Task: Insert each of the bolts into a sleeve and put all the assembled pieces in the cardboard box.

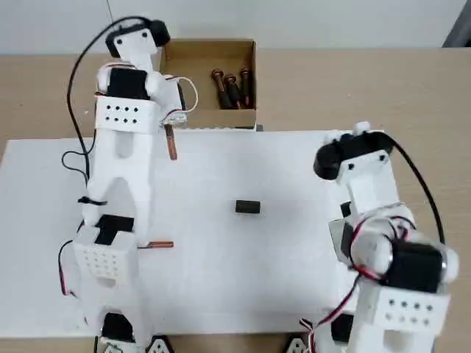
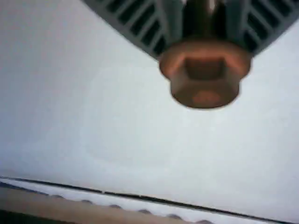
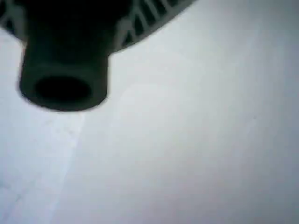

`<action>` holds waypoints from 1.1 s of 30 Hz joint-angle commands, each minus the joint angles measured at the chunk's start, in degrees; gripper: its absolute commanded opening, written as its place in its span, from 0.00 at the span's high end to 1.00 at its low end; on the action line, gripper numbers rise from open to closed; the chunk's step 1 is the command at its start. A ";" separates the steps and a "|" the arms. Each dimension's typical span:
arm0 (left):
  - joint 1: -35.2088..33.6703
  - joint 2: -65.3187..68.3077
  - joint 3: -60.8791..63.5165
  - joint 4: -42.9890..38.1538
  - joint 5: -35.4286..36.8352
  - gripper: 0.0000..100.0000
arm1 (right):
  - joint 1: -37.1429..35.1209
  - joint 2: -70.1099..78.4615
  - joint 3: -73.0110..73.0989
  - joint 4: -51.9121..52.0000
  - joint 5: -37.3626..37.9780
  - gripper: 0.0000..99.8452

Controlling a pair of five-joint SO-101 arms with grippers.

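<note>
**A:** Left wrist view, nearest thing first: what does the left gripper point(image 2: 205, 16) have?

**B:** It is clamped on the shank of the held bolt point(image 2: 205, 74), a copper one. The hexagonal head sits at the upper right of the frame, with the white sheet point(image 2: 117, 140) behind it. The sheet's edge runs along the bottom of the frame.

**A:** And the right gripper point(image 3: 79, 23)?

**B:** In the right wrist view it is closed on the held sleeve point(image 3: 63, 86). This is a black tube at the upper left of the frame, its open end towards the camera, with the sheet behind it too.

**A:** Now the high view, starting from the bottom of the frame.

**B:** At the lower left the loose bolt point(image 1: 158, 244) lies flat on the sheet, just beside the left arm. Near the centre the loose sleeve point(image 1: 248, 207) lies on its side, well apart from both arms. The right arm stands at the right of the frame.

**A:** Farther up?

**B:** The left arm stretches up the left side of the frame. Its bolt hangs upright at the sheet's top edge, near the cardboard box point(image 1: 199, 73).

**A:** And the box itself?

**B:** It stands on the wooden table point(image 1: 353, 88) at the top centre. Three assembled pieces point(image 1: 232, 88) lie side by side in its right part, with their copper heads towards the top of the frame.
</note>
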 commanded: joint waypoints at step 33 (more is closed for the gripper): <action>10.64 -83.96 81.36 -18.37 -16.00 1.00 | 0.04 -42.15 39.56 -26.77 -15.74 1.00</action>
